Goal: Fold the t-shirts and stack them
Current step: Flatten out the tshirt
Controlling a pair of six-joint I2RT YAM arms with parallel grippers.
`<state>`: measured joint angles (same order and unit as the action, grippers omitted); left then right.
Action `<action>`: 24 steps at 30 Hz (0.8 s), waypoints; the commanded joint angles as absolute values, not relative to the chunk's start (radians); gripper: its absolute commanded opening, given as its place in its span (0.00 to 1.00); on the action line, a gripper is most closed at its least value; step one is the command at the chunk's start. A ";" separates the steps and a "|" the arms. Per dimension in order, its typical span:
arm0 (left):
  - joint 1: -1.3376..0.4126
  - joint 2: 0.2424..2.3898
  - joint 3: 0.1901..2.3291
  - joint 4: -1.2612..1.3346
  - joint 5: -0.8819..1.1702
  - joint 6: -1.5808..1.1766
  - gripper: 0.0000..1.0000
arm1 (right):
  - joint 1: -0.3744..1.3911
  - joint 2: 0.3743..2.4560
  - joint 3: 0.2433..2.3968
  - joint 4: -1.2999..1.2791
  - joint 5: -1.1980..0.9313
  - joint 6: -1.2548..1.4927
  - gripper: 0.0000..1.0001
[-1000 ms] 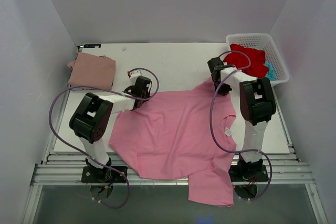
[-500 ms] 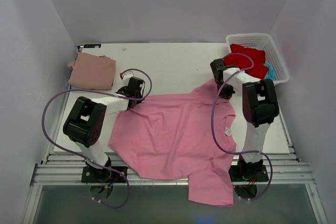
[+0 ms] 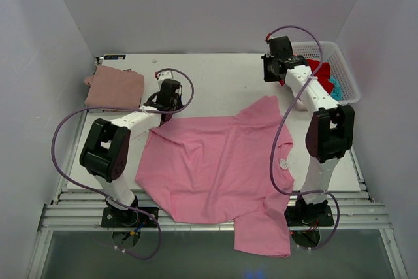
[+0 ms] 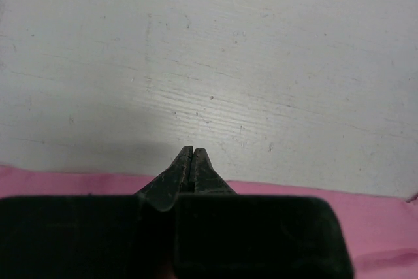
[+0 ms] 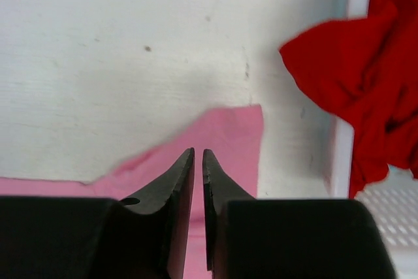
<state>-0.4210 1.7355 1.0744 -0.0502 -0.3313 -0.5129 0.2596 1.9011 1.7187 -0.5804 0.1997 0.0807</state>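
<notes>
Worktop (image 3: 222,80): white surface; carries all the cloth and the basket.
Bright pink t-shirt (image 3: 215,168): spread mostly flat across the middle of the worktop, with some wrinkles. One sleeve points toward the far right. The near-right part hangs over the near edge of the worktop.
Neck label (image 3: 284,163): small, white, at the right-hand edge of the bright pink t-shirt.
Dusty rose t-shirt (image 3: 116,88): folded into a compact rectangle at the far-left corner of the worktop, apart from the bright pink t-shirt.
Basket (image 3: 320,47): white latticed plastic, at the far-right corner of the worktop.
Red t-shirt (image 3: 319,76): bunched in the basket; in the right wrist view a fold hangs out over the basket's wall.
Teal t-shirt (image 3: 336,87): in the basket, only a small patch visible beside the red one.
Left claw (image 4: 193,151): closed, fingertips pressed together. It sits low at the far-left edge of the bright pink t-shirt, tips over bare worktop. Pink cloth lies beneath the finger bases. No cloth is pinched.
Right claw (image 5: 198,153): jaws parted by a narrow gap, nothing between them. It is raised over the far-right part of the worktop, beside the basket, with the pink sleeve corner on the worktop below the tips.
</notes>
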 commanded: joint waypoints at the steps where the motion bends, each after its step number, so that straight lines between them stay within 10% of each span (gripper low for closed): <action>1: -0.439 1.710 1.066 -0.063 -0.301 -0.522 0.00 | 0.259 2.029 1.813 -0.551 0.062 0.051 0.18; 5: -0.471 1.658 1.008 -0.051 -0.281 -0.541 0.00 | 0.259 2.134 1.873 -0.555 -0.058 0.054 0.33; 13: -0.525 1.522 0.887 -0.026 -0.241 -0.584 0.59 | 0.268 2.189 1.775 -0.529 -0.114 0.058 0.46; 24: -0.531 1.437 0.833 -0.066 -0.284 -0.607 0.59 | 0.308 2.171 1.660 -0.563 -0.005 0.058 0.41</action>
